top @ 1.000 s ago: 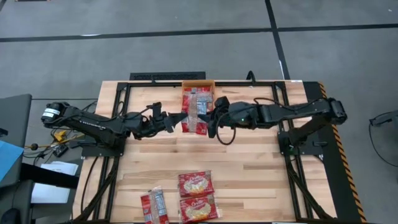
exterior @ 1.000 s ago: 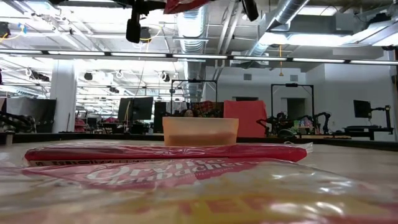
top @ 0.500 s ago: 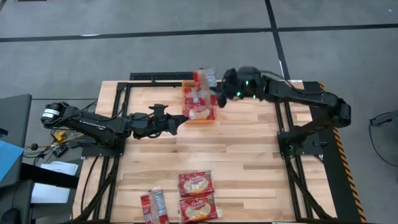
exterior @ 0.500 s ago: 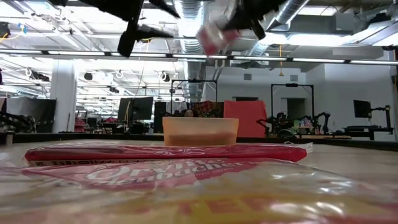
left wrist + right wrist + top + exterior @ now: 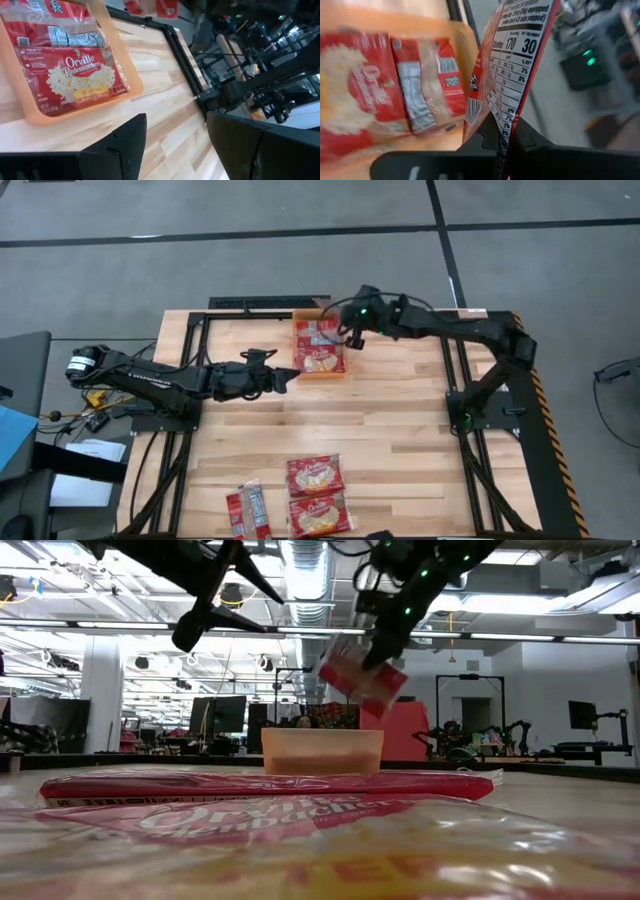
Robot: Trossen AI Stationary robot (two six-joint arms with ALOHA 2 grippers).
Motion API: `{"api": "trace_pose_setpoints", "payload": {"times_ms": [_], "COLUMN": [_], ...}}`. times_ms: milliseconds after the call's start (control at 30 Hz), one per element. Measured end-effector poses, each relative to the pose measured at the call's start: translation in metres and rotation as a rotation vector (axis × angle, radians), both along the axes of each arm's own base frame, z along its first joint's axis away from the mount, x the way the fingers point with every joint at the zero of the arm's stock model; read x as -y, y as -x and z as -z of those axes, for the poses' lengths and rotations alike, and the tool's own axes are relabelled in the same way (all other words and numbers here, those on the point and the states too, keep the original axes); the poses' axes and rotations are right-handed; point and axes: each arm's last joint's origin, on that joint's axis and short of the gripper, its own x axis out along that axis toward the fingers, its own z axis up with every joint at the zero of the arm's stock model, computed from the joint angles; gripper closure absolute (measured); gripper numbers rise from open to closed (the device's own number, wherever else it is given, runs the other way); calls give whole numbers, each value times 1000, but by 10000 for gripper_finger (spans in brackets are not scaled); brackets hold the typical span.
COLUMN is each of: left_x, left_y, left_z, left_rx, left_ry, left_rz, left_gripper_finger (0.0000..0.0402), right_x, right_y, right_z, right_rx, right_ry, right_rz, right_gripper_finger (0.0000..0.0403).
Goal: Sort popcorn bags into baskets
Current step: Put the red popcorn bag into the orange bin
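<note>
Popcorn bag (image 5: 512, 75), red with a white nutrition panel facing my right wrist camera, hangs edge-on in my right jaws (image 5: 502, 142), which are clamped on its upper edge. In the low view the same bag (image 5: 362, 678) is tilted in the air just above the bin (image 5: 322, 751), held by my right jaws (image 5: 385, 640). From above, those jaws (image 5: 352, 328) sit over the bin's far right corner.

The bin (image 5: 298, 370) is shallow, translucent orange, and lies at the far middle of the worktop (image 5: 400, 430). Two bags lie flat in it. One (image 5: 75, 75) shows its front, red with a cream-yellow popcorn picture and white lettering. The other (image 5: 65, 36), beyond it, shows a grey-white panel with a barcode. My right wrist camera sees the same pair (image 5: 385, 90), blurred.

My left jaws (image 5: 287, 378) hover just left of the bin, near its near corner, spread apart and holding nothing; in my left wrist view the two dark fingers (image 5: 120, 145) stand wide with bare wood between them.

Well apart, at the near edge of the worktop, three more bags lie flat: two face up, one (image 5: 315, 475) behind the other (image 5: 318, 515), and a third (image 5: 246, 510) to their left, back panel up. In the low view, these near bags (image 5: 270, 810) fill the foreground.
</note>
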Motion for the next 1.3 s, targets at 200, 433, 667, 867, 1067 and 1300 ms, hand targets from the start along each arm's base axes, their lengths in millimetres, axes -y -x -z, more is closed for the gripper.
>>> {"api": "trace_pose_setpoints", "payload": {"times_ms": [200, 433, 667, 867, 1067, 1300], "left_x": [1, -2, -5, -6, -6, -6], "left_y": [4, 26, 48, 54, 55, 55], "left_z": [0, -22, -32, -35, -33, -31], "left_rx": [-23, 41, 36, 38, 17, -5], "left_ry": [20, -8, -33, -36, -43, -45], "left_rz": [39, 12, -54, -65, -62, -58], "left_gripper_finger": [206, 206, 206, 206, 206, 206], "right_x": [-10, -13, -6, 4, 13, 19], "right_y": [-33, -55, -71, -81, -83, -75], "right_z": [30, 55, 85, 94, 84, 45], "right_rx": [-157, -290, -370, -419, -384, -310], "right_ry": [179, 349, 340, 338, 243, 33], "right_rz": [-120, -171, -184, -148, -147, -179], "right_gripper_finger": [386, 372, 374, 327, 265, 173]}}
